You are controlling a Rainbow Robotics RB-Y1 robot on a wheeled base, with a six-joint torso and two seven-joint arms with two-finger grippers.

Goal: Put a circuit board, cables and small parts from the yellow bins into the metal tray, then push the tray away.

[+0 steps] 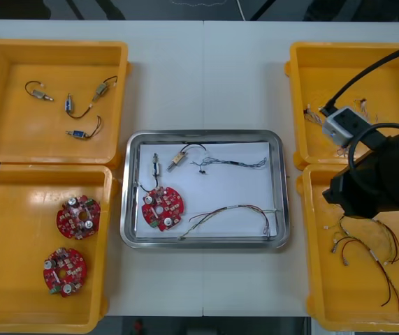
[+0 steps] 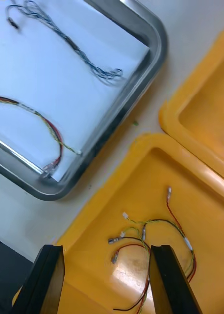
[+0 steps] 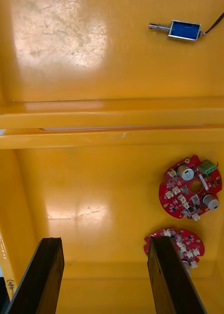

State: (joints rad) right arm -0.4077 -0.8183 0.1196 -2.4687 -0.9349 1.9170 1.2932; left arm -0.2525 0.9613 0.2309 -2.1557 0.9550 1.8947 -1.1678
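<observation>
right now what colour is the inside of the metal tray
White, clearest in the front view of the metal tray.

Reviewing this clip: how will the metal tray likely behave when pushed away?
The metal tray probably slides easily: flat, shiny, on a smooth table. Its loose red and yellow cable may shift, though the raised rim should keep it in.

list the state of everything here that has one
metal tray: loaded, not yet pushed away
circuit board: lying flat in the tray
small metal parts: two, in the tray
red and yellow cable: loose in the tray
blue and white cable: loose in the tray
left gripper: fingers open, empty, over near left bin
right gripper: fingers open, empty, over near right bin
</observation>
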